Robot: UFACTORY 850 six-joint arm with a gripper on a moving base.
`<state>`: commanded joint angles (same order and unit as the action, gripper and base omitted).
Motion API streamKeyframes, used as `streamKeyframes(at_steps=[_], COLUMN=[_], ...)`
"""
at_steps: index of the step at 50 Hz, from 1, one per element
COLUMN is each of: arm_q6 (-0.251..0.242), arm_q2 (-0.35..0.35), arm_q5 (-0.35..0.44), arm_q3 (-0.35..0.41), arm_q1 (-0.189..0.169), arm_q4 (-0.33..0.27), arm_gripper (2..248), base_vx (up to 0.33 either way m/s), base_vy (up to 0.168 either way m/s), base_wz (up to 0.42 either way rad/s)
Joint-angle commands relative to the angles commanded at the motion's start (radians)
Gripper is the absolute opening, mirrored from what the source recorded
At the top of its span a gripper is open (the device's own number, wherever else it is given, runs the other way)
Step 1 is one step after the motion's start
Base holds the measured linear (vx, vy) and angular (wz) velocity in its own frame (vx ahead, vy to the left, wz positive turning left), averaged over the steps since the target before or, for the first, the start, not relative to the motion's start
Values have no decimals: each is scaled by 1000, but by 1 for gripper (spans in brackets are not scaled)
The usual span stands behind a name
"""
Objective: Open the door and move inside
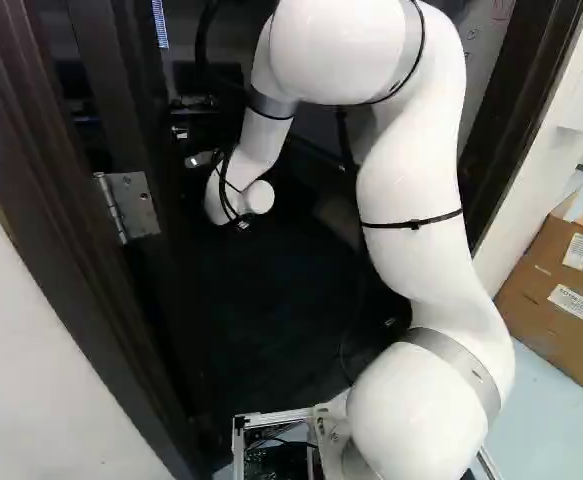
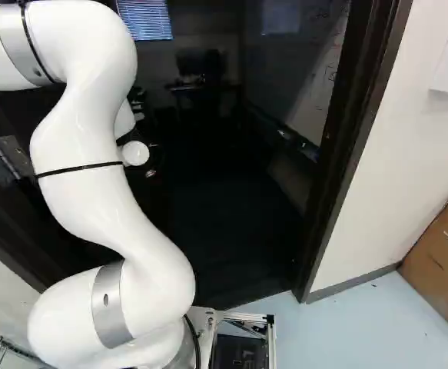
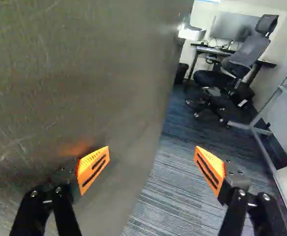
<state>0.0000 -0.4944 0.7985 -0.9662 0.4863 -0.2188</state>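
The dark door [image 1: 121,90] stands swung inward at the left of the left base view, its metal hinge [image 1: 131,205] showing; the doorway lies open beside it. My arm reaches through the opening close along the door. In the base views I cannot make out the gripper's fingers. The wrist view shows the gripper [image 3: 152,158] open with nothing between its fingers. One finger is close by the scuffed door face [image 3: 84,73], which carries an orange reflection; whether they touch I cannot tell. The other finger stands over carpet, beyond the door's edge. No handle can be made out.
The dark door frame [image 2: 346,146] bounds the opening on the right of the right base view, with a white wall [image 2: 396,169] and a cardboard box [image 2: 443,254] beyond. Inside the room are an office chair [image 3: 232,66], a desk [image 3: 214,50] and a metal-framed board [image 3: 264,110].
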Motion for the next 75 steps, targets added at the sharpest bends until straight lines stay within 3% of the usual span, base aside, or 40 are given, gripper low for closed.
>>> streamKeyframes(at_steps=[8,22,34,43,64,75], arm_q6=[-11,-127,-144,-79,134,165], arm_q2=[-22,-64,-99,-123,-183,-214], arm_q5=[0,0,0,0,0,0], arm_q3=[-29,-84,-131,-164,-246,-289], arm_q1=[17,47,71,90,133,153], arm_q4=[-6,-10,-23,-26,-37,-53], arm_gripper=[247,247,247,247,247,247], base_vx=[0,0,0,0,0,0], base_vy=[0,0,0,0,0,0], base_wz=[0,0,0,0,0,0])
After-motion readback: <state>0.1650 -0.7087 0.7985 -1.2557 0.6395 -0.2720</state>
